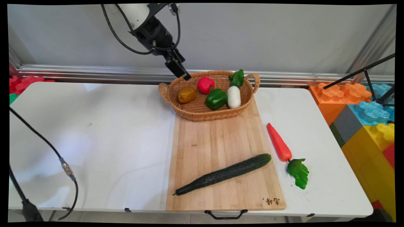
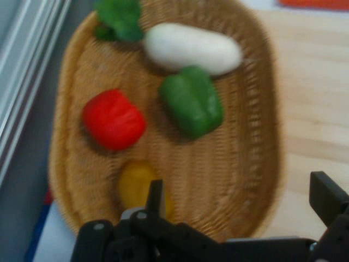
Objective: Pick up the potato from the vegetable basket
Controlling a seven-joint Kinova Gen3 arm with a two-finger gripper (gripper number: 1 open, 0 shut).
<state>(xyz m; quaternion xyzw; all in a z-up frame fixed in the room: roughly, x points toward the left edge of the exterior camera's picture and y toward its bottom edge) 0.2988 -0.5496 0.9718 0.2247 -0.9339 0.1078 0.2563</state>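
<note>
The arm is reaching in from the upper left, angling down and to the right, with black cables looping around its wrist. Its gripper [image 1: 182, 73] is hanging just above the basket's [image 1: 202, 115] left back rim, holding nothing. In the hand view the two fingers [image 2: 155, 197] are standing well apart, one low at the centre and the other at the right edge, with the basket's weave showing between them.

The one wicker basket, with a handle at each end, is sitting on the far end of the single wooden board [image 1: 221, 138]. It is holding four things: one brownish-yellow potato [image 1: 186, 94], which is lying nearest the gripper; one red pepper [image 1: 205, 84]; one green pepper [image 1: 216, 99]; and one white radish [image 1: 234, 96] with green leaves at its far end. The green pepper is touching the radish and lying close to the red pepper.

One cucumber [image 1: 224, 173] is lying diagonally across the board's near half. One carrot [image 1: 279, 142] with a green top is lying on the table [image 1: 94, 142] just right of the board. Coloured foam blocks [image 1: 363, 113] are stacked at the right.
</note>
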